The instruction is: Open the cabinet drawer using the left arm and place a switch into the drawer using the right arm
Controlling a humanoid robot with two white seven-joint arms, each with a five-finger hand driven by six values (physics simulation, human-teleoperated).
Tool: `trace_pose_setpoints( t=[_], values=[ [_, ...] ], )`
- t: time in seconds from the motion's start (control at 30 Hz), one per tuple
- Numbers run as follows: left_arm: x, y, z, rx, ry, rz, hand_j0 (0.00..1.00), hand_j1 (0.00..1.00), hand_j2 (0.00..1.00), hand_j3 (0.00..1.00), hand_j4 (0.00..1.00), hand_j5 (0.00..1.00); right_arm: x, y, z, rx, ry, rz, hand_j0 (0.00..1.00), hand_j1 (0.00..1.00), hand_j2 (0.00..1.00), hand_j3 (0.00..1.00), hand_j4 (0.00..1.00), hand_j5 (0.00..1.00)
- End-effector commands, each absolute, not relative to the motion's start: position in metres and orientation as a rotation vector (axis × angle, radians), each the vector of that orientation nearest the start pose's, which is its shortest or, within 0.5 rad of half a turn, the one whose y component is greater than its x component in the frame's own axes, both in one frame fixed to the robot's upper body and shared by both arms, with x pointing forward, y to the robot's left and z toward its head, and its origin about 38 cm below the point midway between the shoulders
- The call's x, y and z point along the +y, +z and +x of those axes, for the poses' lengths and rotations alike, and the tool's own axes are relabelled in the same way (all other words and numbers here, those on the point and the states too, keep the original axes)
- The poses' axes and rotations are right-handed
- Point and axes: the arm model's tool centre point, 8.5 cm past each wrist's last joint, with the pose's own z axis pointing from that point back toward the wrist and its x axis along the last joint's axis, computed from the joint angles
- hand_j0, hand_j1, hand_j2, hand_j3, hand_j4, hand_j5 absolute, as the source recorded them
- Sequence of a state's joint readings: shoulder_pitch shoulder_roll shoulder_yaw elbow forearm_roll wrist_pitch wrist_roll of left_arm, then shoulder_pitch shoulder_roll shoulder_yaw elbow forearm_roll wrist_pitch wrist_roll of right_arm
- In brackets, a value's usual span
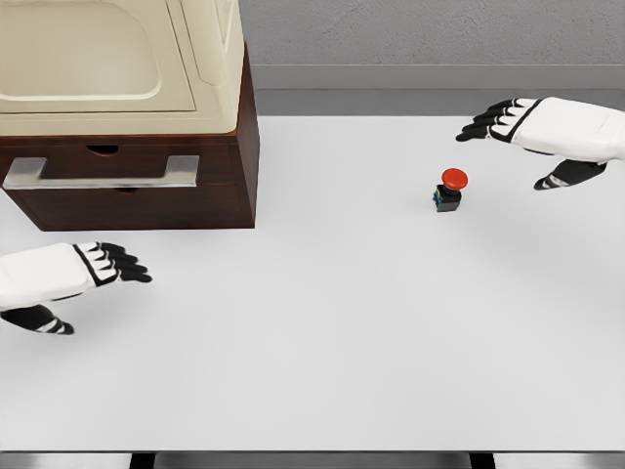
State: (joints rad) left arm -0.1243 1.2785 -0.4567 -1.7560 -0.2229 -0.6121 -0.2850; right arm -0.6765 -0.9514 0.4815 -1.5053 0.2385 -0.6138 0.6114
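Note:
A brown cabinet [210, 117] with a cream top stands at the table's far left. Its drawer [127, 191] is closed and carries a grey bar handle [103, 174]. My left hand [103, 269] hovers below and in front of the drawer, fingers spread, holding nothing. A small switch [449, 191] with a red button on a dark base stands upright on the table at the right. My right hand [518, 132] floats just above and right of the switch, fingers relaxed, apart from it.
The white table [342, 332] stretches between the two hands. Its front edge runs along the bottom of the view. A grey wall lies behind the table.

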Motion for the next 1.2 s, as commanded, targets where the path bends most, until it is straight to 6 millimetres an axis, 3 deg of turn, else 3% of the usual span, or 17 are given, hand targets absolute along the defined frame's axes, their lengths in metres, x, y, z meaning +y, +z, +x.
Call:
trace_pose_setpoints(
  t=[0.0, 0.1, 0.2, 0.27, 0.3, 0.4, 0.53, 0.67, 0.73, 0.8, 0.87, 0.97, 1.0, 1.1, 1.17],
  values=[
    [0.377, 0.203, 0.310, -1.307, -2.066, 0.234, 1.00, 1.00, 1.00, 1.00, 1.00, 1.00, -0.346, 0.297, 0.427, -1.467, 2.049, -0.505, 1.00, 1.00, 1.00, 1.00, 1.00, 1.00],
    [0.367, 0.195, 0.311, -1.302, -2.076, 0.194, 1.00, 1.00, 1.00, 1.00, 1.00, 1.00, -0.345, 0.305, 0.428, -1.476, 2.054, -0.526, 1.00, 1.00, 1.00, 1.00, 1.00, 1.00],
    [0.364, 0.218, 0.326, -1.344, -2.102, 0.261, 1.00, 1.00, 1.00, 1.00, 1.00, 1.00, -0.360, 0.307, 0.430, -1.438, 2.032, -0.546, 1.00, 1.00, 1.00, 1.00, 1.00, 1.00],
    [0.352, 0.231, 0.337, -1.389, -2.124, 0.278, 1.00, 1.00, 1.00, 1.00, 1.00, 1.00, -0.358, 0.280, 0.426, -1.357, 2.078, -0.473, 1.00, 1.00, 1.00, 1.00, 1.00, 1.00],
    [0.351, 0.242, 0.342, -1.420, -2.119, 0.303, 1.00, 1.00, 1.00, 1.00, 1.00, 1.00, -0.353, 0.276, 0.427, -1.361, 2.083, -0.454, 1.00, 1.00, 1.00, 1.00, 1.00, 1.00],
    [0.341, 0.251, 0.346, -1.511, -2.048, 0.248, 1.00, 1.00, 1.00, 1.00, 1.00, 1.00, -0.352, 0.274, 0.431, -1.318, 2.122, -0.506, 1.00, 1.00, 1.00, 1.00, 1.00, 1.00],
    [0.340, 0.267, 0.350, -1.577, -1.985, 0.227, 1.00, 1.00, 1.00, 1.00, 1.00, 1.00, -0.346, 0.280, 0.449, -1.356, 2.079, -0.522, 1.00, 1.00, 1.00, 1.00, 1.00, 1.00],
    [0.328, 0.284, 0.357, -1.651, -1.936, 0.152, 1.00, 1.00, 1.00, 1.00, 1.00, 1.00, -0.331, 0.260, 0.478, -1.320, 2.060, -0.462, 1.00, 1.00, 1.00, 1.00, 1.00, 1.00],
    [0.325, 0.310, 0.363, -1.675, -1.986, 0.221, 1.00, 1.00, 1.00, 1.00, 1.00, 1.00, -0.323, 0.256, 0.486, -1.312, 2.067, -0.454, 1.00, 1.00, 1.00, 1.00, 1.00, 1.00],
    [0.338, 0.318, 0.359, -1.660, -1.946, 0.215, 1.00, 1.00, 1.00, 1.00, 1.00, 1.00, -0.315, 0.249, 0.492, -1.290, 2.083, -0.437, 1.00, 1.00, 1.00, 1.00, 1.00, 1.00],
    [0.364, 0.309, 0.344, -1.597, -1.767, 0.055, 1.00, 1.00, 1.00, 1.00, 1.00, 1.00, -0.315, 0.248, 0.494, -1.276, 2.087, -0.435, 1.00, 1.00, 1.00, 1.00, 1.00, 1.00],
    [0.369, 0.304, 0.339, -1.522, -1.803, 0.015, 1.00, 1.00, 1.00, 1.00, 1.00, 1.00, -0.309, 0.239, 0.497, -1.242, 2.116, -0.439, 1.00, 1.00, 1.00, 1.00, 1.00, 1.00],
    [0.370, 0.292, 0.335, -1.515, -1.725, -0.070, 1.00, 1.00, 1.00, 1.00, 1.00, 1.00, -0.307, 0.233, 0.496, -1.221, 2.131, -0.428, 1.00, 1.00, 1.00, 1.00, 1.00, 1.00],
    [0.376, 0.292, 0.331, -1.545, -1.564, -0.170, 1.00, 1.00, 1.00, 1.00, 1.00, 1.00, -0.306, 0.225, 0.501, -1.181, 2.142, -0.432, 1.00, 1.00, 1.00, 1.00, 1.00, 1.00],
    [0.374, 0.311, 0.338, -1.651, -1.411, -0.246, 1.00, 1.00, 1.00, 1.00, 1.00, 1.00, -0.308, 0.226, 0.506, -1.176, 2.128, -0.438, 1.00, 1.00, 1.00, 1.00, 1.00, 1.00]
  ],
)
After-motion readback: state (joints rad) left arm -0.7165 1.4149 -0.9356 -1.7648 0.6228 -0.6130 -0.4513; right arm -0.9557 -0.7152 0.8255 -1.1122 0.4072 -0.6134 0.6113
